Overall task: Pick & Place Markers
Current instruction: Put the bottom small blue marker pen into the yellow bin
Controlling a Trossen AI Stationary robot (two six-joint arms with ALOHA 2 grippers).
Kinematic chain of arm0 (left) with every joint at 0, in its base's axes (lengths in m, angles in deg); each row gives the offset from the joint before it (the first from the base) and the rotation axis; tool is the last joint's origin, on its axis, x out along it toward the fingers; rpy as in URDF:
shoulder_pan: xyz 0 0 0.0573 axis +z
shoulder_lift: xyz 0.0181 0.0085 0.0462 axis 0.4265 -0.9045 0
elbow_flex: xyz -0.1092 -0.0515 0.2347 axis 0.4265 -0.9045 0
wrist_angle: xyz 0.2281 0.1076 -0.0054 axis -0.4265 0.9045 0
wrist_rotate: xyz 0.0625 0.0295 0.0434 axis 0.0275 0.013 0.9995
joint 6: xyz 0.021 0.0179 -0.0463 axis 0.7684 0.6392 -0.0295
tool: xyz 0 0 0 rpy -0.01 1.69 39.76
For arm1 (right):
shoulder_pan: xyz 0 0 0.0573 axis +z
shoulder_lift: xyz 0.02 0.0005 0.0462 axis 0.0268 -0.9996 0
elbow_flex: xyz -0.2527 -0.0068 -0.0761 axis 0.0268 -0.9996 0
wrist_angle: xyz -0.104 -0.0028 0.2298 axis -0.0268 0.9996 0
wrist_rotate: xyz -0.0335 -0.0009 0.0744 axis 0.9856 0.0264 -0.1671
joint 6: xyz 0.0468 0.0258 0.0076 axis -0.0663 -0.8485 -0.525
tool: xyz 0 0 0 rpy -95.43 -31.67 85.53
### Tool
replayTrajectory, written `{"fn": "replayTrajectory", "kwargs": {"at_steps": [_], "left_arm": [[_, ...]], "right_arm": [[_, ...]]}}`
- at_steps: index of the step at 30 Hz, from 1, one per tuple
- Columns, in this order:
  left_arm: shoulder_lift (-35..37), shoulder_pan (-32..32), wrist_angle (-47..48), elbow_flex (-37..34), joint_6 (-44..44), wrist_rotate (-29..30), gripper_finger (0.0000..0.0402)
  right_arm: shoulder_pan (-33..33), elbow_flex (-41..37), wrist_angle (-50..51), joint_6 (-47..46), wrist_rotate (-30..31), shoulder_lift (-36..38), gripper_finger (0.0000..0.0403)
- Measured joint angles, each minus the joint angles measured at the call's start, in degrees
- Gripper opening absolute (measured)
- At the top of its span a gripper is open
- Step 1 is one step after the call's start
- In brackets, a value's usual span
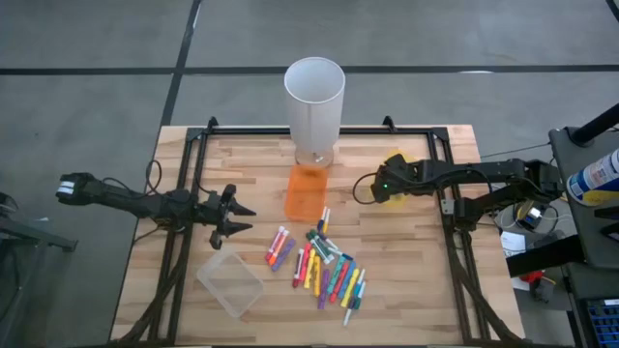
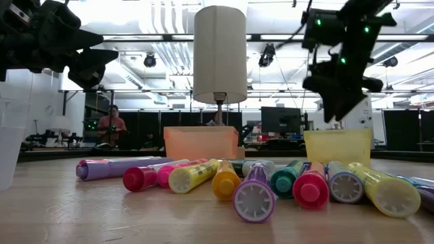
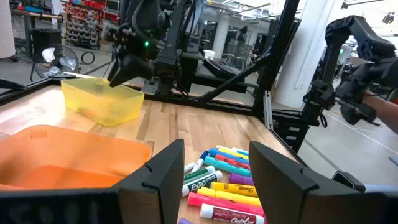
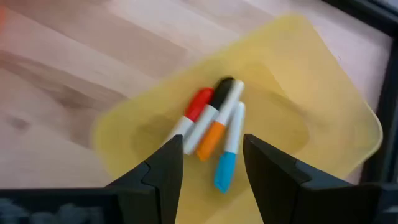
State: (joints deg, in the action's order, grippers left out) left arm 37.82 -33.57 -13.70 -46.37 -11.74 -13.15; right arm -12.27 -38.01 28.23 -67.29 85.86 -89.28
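Observation:
Many capped markers (image 1: 324, 266) in several colours lie flat in a loose pile on the wooden table, seen up close in the low view (image 2: 254, 186). Several more markers (image 4: 214, 127), with red, black, orange and blue caps, lie inside the yellow bin (image 4: 292, 93). My right gripper (image 4: 212, 142) hangs open and empty above that bin (image 1: 398, 181). My left gripper (image 3: 216, 149) is open and empty, level above the table, left of the pile (image 3: 227, 180), fingers pointing toward the table's right.
An orange bin (image 1: 308, 191) sits just beyond the pile, with a tall white cylinder (image 1: 314, 97) behind it. A clear bin (image 1: 230, 282) stands near the left front. Black frame rails (image 1: 450, 208) run along the table's sides. People show in the room beyond.

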Motion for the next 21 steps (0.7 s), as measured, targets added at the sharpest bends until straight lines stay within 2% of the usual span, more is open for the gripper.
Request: {"fn": "replayTrajectory", "kwargs": {"at_steps": [3,8,16,21], "left_arm": [[0.01,0.01,0.0,0.0,-0.01,0.01,0.0174],[0.0,-0.01,0.02,-0.02,0.0,-0.01,0.0174],[0.0,-0.01,0.0,0.0,0.0,0.0,0.0174],[0.01,-0.01,0.02,-0.02,-0.01,0.01,0.0174]], "right_arm": [[1.28,2.33,-0.63,0.89,0.0,0.0,0.0162],[4.25,4.24,-7.65,5.36,-0.42,0.0,0.0162],[9.27,3.57,-19.25,10.68,-9.27,0.0,0.0151],[13.93,2.6,-23.01,14.03,-10.34,0.0,0.0144]]}}
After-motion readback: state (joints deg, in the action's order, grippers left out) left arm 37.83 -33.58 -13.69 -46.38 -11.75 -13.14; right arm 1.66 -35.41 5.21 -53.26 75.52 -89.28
